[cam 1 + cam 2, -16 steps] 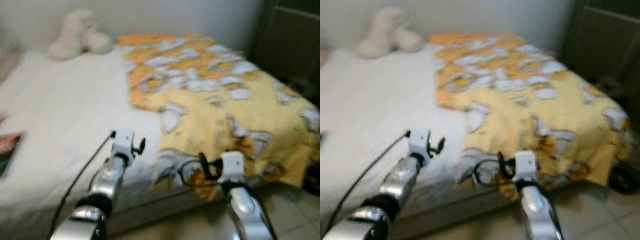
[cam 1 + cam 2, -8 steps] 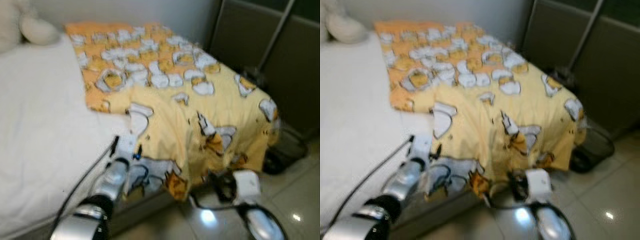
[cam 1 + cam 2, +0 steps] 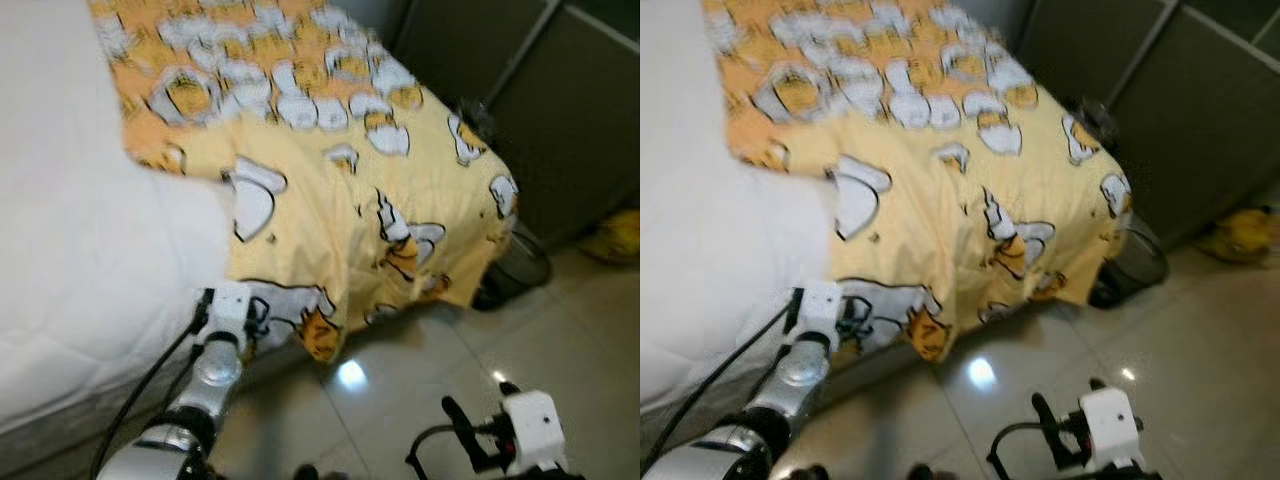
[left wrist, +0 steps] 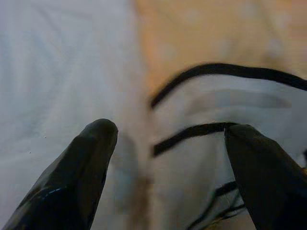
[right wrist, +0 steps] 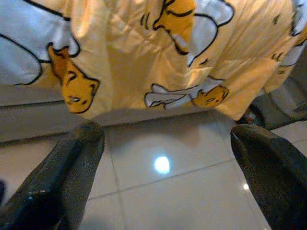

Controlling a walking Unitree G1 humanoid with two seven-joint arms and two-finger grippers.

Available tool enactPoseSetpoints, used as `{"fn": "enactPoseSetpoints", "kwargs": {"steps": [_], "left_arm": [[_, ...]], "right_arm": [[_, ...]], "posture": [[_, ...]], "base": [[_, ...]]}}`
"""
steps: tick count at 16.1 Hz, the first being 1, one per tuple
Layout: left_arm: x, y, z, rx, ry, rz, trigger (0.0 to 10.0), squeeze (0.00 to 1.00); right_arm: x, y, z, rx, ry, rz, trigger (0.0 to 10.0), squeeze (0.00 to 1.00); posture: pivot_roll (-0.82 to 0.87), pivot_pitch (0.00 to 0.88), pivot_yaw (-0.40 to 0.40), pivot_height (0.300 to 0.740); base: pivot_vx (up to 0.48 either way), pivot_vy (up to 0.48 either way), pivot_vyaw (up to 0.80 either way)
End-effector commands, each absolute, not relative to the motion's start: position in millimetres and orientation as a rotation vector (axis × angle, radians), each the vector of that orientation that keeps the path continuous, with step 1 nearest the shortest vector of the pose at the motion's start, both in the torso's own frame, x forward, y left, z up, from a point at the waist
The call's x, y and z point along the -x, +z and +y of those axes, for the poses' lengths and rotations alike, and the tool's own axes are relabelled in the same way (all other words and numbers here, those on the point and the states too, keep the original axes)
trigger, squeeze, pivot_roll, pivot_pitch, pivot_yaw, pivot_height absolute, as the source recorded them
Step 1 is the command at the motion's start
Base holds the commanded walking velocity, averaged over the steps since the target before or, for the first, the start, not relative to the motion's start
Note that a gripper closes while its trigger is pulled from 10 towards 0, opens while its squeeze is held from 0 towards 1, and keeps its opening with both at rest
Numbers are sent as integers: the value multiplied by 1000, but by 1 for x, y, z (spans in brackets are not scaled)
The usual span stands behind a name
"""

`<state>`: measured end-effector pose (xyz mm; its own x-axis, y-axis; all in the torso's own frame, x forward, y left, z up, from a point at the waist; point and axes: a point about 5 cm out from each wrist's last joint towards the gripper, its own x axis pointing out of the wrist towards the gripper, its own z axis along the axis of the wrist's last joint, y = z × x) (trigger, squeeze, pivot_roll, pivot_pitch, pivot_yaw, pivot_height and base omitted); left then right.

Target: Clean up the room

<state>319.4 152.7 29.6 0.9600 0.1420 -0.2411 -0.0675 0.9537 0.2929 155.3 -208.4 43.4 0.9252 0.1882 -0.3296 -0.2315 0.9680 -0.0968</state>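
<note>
A yellow blanket (image 3: 340, 170) printed with white and orange cartoon figures lies over the right part of a bed, and its edge hangs down toward the floor. The white mattress (image 3: 80, 260) is bare on the left. My left gripper (image 3: 252, 318) is at the bed's side, right at the blanket's hanging edge; in the left wrist view the gripper (image 4: 168, 139) is open, with sheet and blanket between its fingers (image 4: 88, 167). My right gripper (image 3: 452, 440) hovers open over the tiled floor, nothing held; its wrist view looks at the blanket's hem (image 5: 158, 72).
Glossy beige floor tiles (image 3: 420, 360) run along the bed's foot. A dark round bin (image 3: 515, 268) stands by the bed's corner, in front of dark wardrobe panels (image 3: 560, 120). A yellow thing (image 3: 618, 235) lies on the floor at the far right.
The view has swung right and downward, so the floor and bed corner now show. My right gripper has gone from the blanket's edge to above the floor. The left gripper stays by the blanket.
</note>
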Motion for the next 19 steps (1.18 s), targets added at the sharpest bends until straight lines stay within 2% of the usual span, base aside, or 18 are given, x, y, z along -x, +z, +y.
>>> {"fn": "enactPoseSetpoints", "kwargs": {"steps": [1, 2, 5, 7, 8, 10, 12, 16, 19], "left_arm": [[-320, 31, 148, -267, 128, 251, 10000, 0], [-323, 34, 151, -224, 193, 253, 10000, 0], [-326, 38, 149, -221, 216, 254, 10000, 0], [-322, 29, 161, -206, 267, 331, 10000, 0], [-320, 26, 165, -201, 272, 360, 0, 0], [-317, 20, 164, -134, 227, 409, 0, 0], [-315, 14, 156, 84, 175, 460, 0, 0], [-312, 9, 144, -74, 2, 493, 0, 0], [-313, 11, 134, -139, -87, 479, 0, 0]], "right_arm": [[-149, 46, -215, 133, 219, 346, 10000, 0], [-143, 48, -217, 142, 228, 376, 10000, 0], [-140, 52, -217, 150, 237, 397, 10000, 0], [-139, 54, -220, 157, 233, 411, 10000, 0], [-137, 53, -223, 161, 227, 423, 10000, 0], [-135, 53, -222, 160, 219, 431, 10000, 0], [-138, 52, -219, 151, 212, 432, 10000, 0], [-148, 52, -215, 112, 153, 373, 10000, 0], [-160, 59, -204, 36, 208, 329, 10000, 0]], "posture": [[-174, 320, -264, 735], [-177, 330, -278, 735], [-196, 333, -289, 735], [-203, 337, -290, 735], [-205, 339, -288, 735], [-201, 336, -275, 735], [-188, 335, -264, 735], [-161, 332, -223, 735], [-139, 323, -187, 735]], "base": [[0, 0, 0], [0, 0, 0], [0, 0, 0], [0, 0, 0], [0, 0, 0], [0, 0, 0], [0, 0, 0], [0, 0, 0], [0, 0, 0]]}}
